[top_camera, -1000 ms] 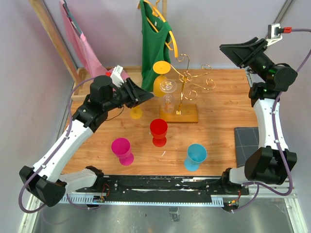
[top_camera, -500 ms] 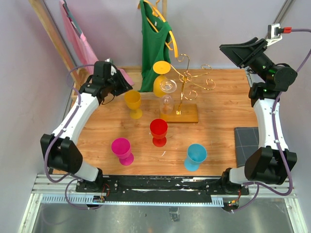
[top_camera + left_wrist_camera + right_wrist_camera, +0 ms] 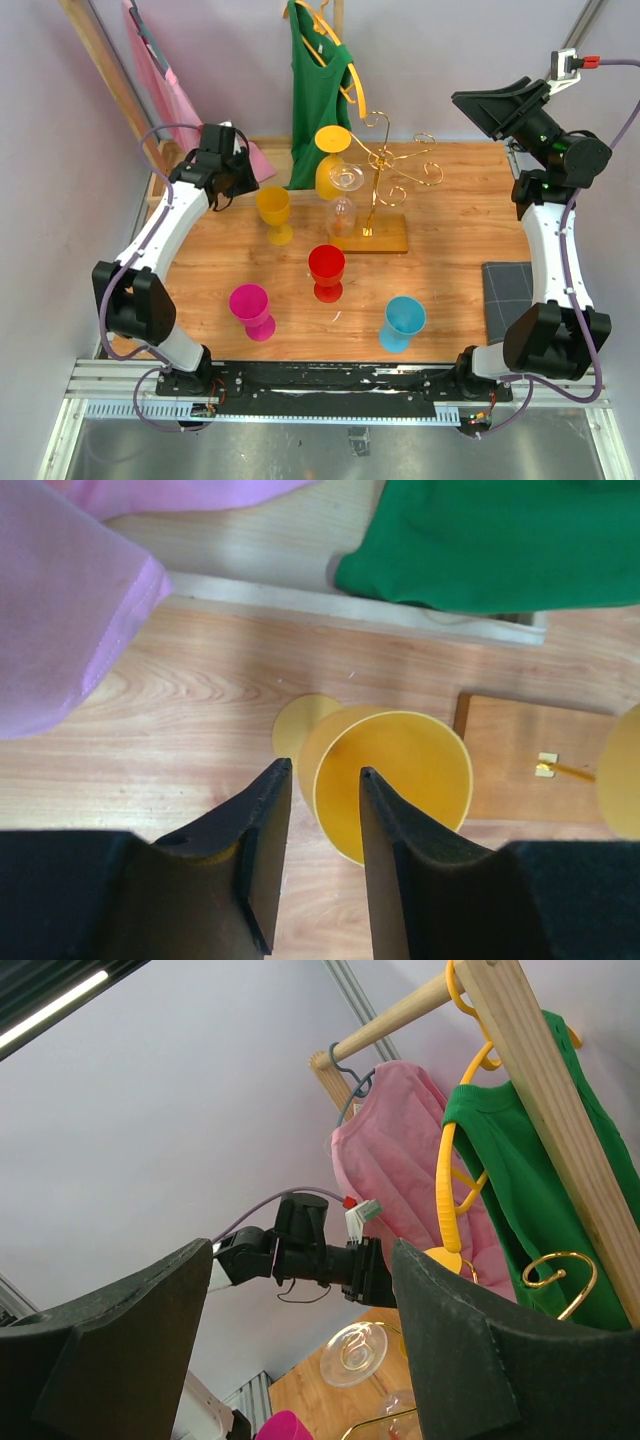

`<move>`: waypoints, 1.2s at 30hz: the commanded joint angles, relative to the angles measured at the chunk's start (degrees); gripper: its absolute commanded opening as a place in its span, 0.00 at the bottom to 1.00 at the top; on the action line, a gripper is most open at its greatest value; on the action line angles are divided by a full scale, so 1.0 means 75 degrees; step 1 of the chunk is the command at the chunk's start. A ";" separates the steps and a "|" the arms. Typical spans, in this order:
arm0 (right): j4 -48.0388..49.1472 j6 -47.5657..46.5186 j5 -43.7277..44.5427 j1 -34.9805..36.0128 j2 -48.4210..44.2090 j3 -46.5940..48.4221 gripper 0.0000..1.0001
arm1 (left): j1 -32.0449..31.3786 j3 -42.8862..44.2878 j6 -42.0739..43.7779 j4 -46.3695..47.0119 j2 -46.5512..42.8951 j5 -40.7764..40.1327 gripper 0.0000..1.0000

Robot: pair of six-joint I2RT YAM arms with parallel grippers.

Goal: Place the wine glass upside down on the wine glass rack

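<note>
The gold wine glass rack (image 3: 381,160) stands on its flat base (image 3: 385,236) at the back middle of the table. A clear wine glass (image 3: 345,196) and a yellow one (image 3: 329,160) hang upside down on its left arms. Another yellow wine glass (image 3: 274,208) stands upright left of the rack. My left gripper (image 3: 247,186) hovers just above and left of it, open and empty. In the left wrist view the gripper (image 3: 320,772) has a narrow gap, with the glass's rim (image 3: 400,780) below the right finger. My right gripper (image 3: 484,104) is raised at the back right, wide open and empty.
A red cup (image 3: 326,270), a magenta cup (image 3: 250,307) and a blue cup (image 3: 403,322) stand on the near half of the table. A wooden clothes frame behind holds a green top (image 3: 318,95) and a pink garment (image 3: 170,100). A dark mat (image 3: 505,290) lies at the right edge.
My left arm has pulled back from beside the rack to the back left; its gripper now hangs over the standing yellow glass. The right arm has not moved.
</note>
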 commanded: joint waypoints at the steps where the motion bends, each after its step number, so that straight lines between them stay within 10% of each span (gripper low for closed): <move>1: 0.0412 0.0036 -0.0035 -0.0076 0.0045 0.0109 0.74 | -0.0004 -0.0211 0.0308 -0.0103 0.0039 -0.0088 0.39; 15: 0.0373 0.0020 -0.0039 -0.0082 -0.0009 0.0034 0.74 | -0.0667 -0.0338 0.0568 -0.0099 0.0641 -0.0424 0.40; 28: 0.0300 -0.0032 -0.0008 -0.0077 -0.0060 -0.0014 0.74 | -0.0718 -0.0340 0.0654 -0.0118 0.0586 -0.0738 0.00; 36: 0.0294 -0.0039 -0.0004 -0.0079 -0.0083 -0.0019 0.74 | -0.0709 0.0022 0.0474 -0.0317 0.0103 -0.0991 0.00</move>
